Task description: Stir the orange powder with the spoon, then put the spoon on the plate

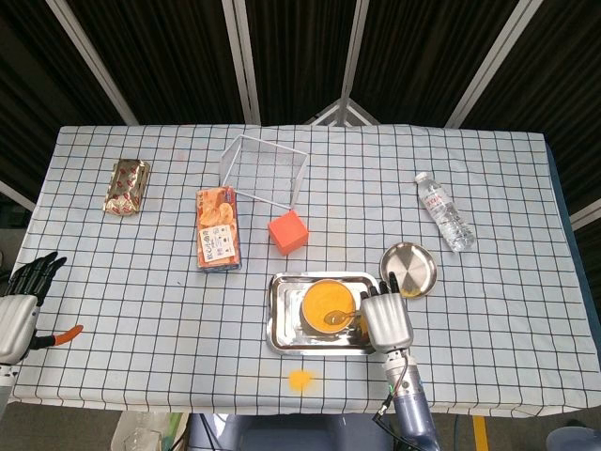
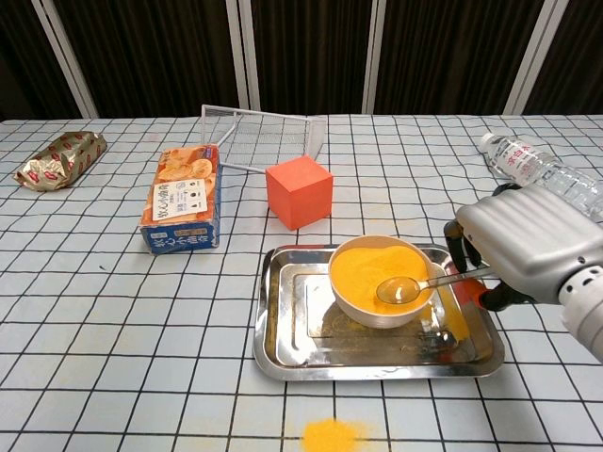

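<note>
A bowl of orange powder (image 2: 379,274) (image 1: 324,303) stands in a steel tray (image 2: 283,325) (image 1: 282,324). My right hand (image 2: 532,247) (image 1: 386,320) sits just right of the bowl and holds a metal spoon (image 2: 403,288) (image 1: 335,318) by its handle. The spoon's bowl lies in the powder near the front right rim. The round steel plate (image 1: 408,269) rests beyond the right hand; the chest view does not show it. My left hand (image 1: 21,299) hovers at the table's left edge, fingers spread and holding nothing.
An orange cube (image 2: 299,192), a snack box (image 2: 182,198), a wire frame (image 2: 264,137), a foil packet (image 2: 58,158) and a water bottle (image 2: 532,169) lie farther back. Spilled orange powder (image 2: 330,437) lies near the front edge. The left hand's thumb has an orange tip.
</note>
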Robot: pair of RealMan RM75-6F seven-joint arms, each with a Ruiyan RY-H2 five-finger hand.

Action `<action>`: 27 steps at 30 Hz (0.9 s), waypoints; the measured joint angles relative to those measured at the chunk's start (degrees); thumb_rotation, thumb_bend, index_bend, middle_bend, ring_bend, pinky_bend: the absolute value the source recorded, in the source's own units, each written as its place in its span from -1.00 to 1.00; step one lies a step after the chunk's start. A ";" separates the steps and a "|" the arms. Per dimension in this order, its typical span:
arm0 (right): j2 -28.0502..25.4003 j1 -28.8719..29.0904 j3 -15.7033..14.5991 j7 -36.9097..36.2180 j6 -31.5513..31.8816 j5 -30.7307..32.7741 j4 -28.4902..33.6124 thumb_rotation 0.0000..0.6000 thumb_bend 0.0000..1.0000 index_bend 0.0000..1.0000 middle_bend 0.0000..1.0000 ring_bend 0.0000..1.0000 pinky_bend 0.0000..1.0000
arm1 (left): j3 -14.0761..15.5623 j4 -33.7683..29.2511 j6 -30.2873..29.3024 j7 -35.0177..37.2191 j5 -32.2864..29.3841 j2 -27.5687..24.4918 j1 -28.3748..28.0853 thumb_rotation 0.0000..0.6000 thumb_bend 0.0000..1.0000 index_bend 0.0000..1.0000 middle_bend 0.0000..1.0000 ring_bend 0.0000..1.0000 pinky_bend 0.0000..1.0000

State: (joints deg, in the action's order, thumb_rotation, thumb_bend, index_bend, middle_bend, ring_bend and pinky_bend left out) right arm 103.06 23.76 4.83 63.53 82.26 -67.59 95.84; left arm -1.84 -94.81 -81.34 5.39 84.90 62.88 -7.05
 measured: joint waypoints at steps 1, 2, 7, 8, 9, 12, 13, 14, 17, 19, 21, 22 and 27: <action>-0.01 0.00 0.00 -0.03 0.01 -0.05 0.01 1.00 -0.09 0.18 0.03 -0.27 -0.60 | -0.01 0.00 0.01 0.01 -0.02 0.00 0.00 1.00 -1.00 -1.00 -1.00 -1.00 -1.00; -0.03 -0.02 -0.01 -0.08 0.03 -0.10 0.03 1.00 -0.09 0.18 0.04 -0.26 -0.59 | -0.01 -0.01 0.01 0.00 -0.02 0.00 0.00 1.00 -1.00 -1.00 -1.00 -1.00 -1.00; -0.07 -0.04 -0.06 -0.09 0.19 -0.51 -0.11 1.00 -0.08 0.23 0.08 -0.21 -0.39 | 0.00 0.01 0.00 -0.03 -0.01 0.01 0.00 1.00 -1.00 -1.00 -1.00 -1.00 -1.00; -0.07 -0.05 -0.08 -0.12 0.24 -0.64 -0.15 1.00 -0.08 0.23 0.09 -0.21 -0.38 | 0.01 0.01 0.02 -0.04 -0.01 0.01 0.00 1.00 -1.00 -1.00 -1.00 -1.00 -1.00; -0.07 -0.05 -0.09 -0.17 0.26 -0.75 -0.17 1.00 -0.08 0.23 0.09 -0.20 -0.37 | 0.02 0.00 0.04 -0.06 0.00 0.01 -0.01 1.00 -1.00 -1.00 -1.00 -1.00 -1.00; -0.05 -0.09 -0.12 -0.31 0.27 -0.92 -0.17 1.00 -0.08 0.26 0.11 -0.19 -0.36 | 0.01 -0.02 0.06 -0.06 -0.01 -0.01 -0.02 1.00 -1.00 -1.00 -1.00 -1.00 -1.00; -0.06 -0.10 -0.14 -0.30 0.26 -0.95 -0.16 1.00 -0.09 0.27 0.11 -0.18 -0.35 | 0.01 -0.03 0.05 -0.06 -0.01 -0.01 -0.02 1.00 -1.00 -1.00 -1.00 -1.00 -1.00; -0.07 -0.11 -0.13 -0.31 0.26 -0.98 -0.13 1.00 -0.08 0.28 0.13 -0.17 -0.33 | 0.01 -0.03 0.03 -0.05 0.00 -0.01 -0.01 1.00 -1.00 -1.00 -1.00 -1.00 -1.00; -0.10 -0.09 -0.06 -0.27 0.35 -1.22 -0.08 1.00 -0.07 0.31 0.16 -0.13 -0.26 | 0.01 -0.02 0.03 -0.01 -0.01 -0.02 -0.01 1.00 -1.00 -1.00 -1.00 -1.00 -1.00; -0.14 -0.07 -0.01 -0.07 0.47 -1.38 -0.01 1.00 -0.05 0.36 0.21 -0.08 -0.19 | 0.02 -0.07 0.06 0.01 0.00 -0.04 -0.02 1.00 -1.00 -1.00 -1.00 -1.00 -1.00; -0.16 0.01 0.10 0.22 0.67 -1.75 0.06 1.00 -0.02 0.40 0.26 -0.03 -0.14 | 0.02 -0.10 0.04 0.03 0.03 -0.05 -0.02 1.00 -1.00 -1.00 -1.00 -1.00 -1.00; -0.17 0.05 0.14 0.40 0.74 -1.91 0.10 1.00 -0.01 0.42 0.27 -0.02 -0.12 | 0.03 -0.10 0.02 0.04 0.04 -0.06 -0.01 1.00 -1.00 -1.00 -1.00 -1.00 -1.00; -0.14 0.34 0.30 1.55 0.98 -2.54 0.38 1.00 0.03 0.48 0.31 0.03 -0.09 | 0.03 -0.10 -0.02 0.14 0.07 -0.07 0.00 1.00 -1.00 -1.00 -1.00 -1.00 -1.00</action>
State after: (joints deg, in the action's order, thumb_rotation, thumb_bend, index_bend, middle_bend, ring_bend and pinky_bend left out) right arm 102.92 24.09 5.13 65.07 83.24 -70.12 96.21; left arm -1.81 -94.91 -81.36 5.53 84.97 62.81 -7.04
